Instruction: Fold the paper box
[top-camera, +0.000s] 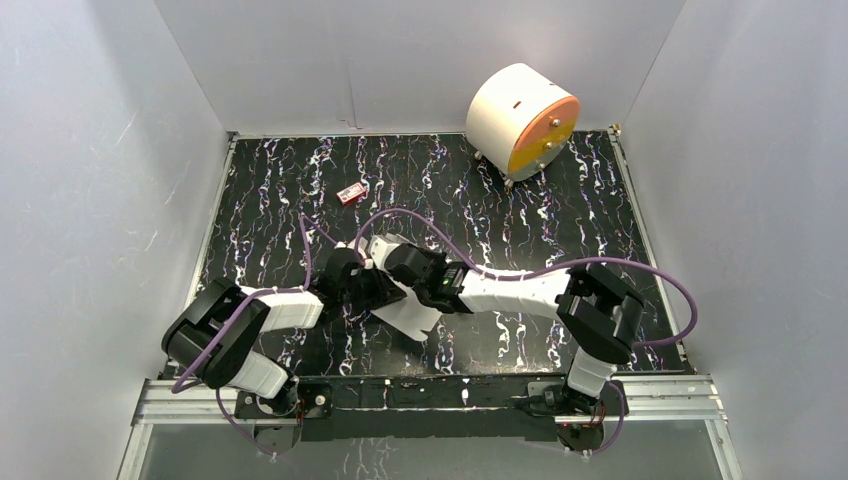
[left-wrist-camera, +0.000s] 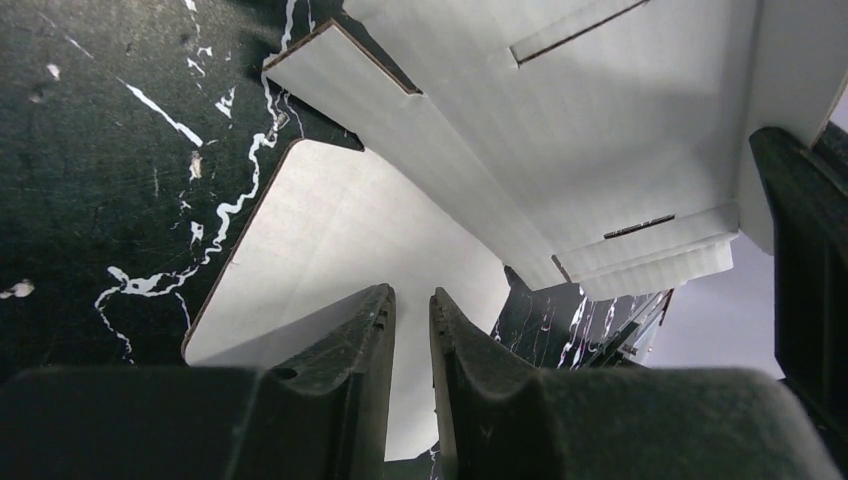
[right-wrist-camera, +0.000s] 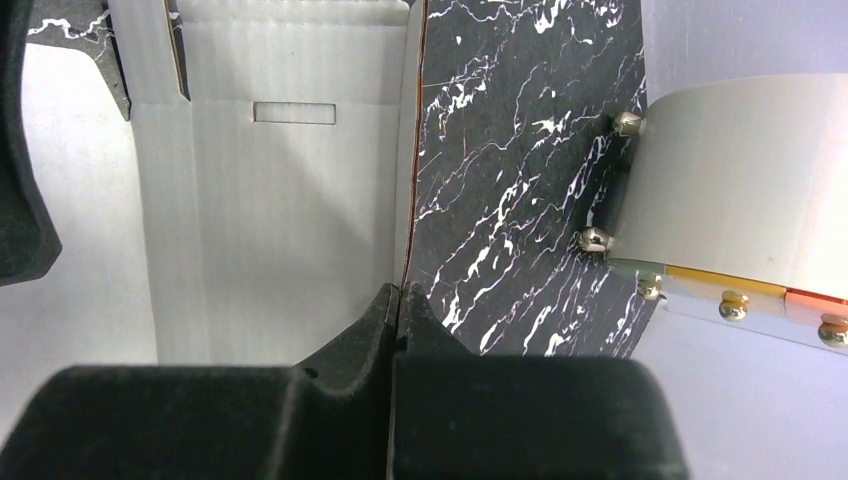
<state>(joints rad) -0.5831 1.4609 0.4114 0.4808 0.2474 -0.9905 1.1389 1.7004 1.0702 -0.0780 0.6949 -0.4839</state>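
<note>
The paper box (top-camera: 412, 318) is a white die-cut cardboard sheet, partly raised, lying between the two arms at the table's middle. In the right wrist view my right gripper (right-wrist-camera: 400, 288) is shut on the thin edge of an upright panel of the box (right-wrist-camera: 290, 220), which has a slot near its top. In the left wrist view my left gripper (left-wrist-camera: 412, 292) hovers over a flat rounded flap (left-wrist-camera: 340, 240); its fingers stand a narrow gap apart with nothing between them. The raised box panels (left-wrist-camera: 600, 130) are above it. From the top, both grippers, left (top-camera: 368, 283) and right (top-camera: 380, 250), meet over the box.
A big white cylinder with an orange face (top-camera: 520, 120) stands at the back right, and it also shows in the right wrist view (right-wrist-camera: 740, 170). A tiny red item (top-camera: 351, 193) lies behind the arms. White walls enclose the black marbled table (top-camera: 600, 200).
</note>
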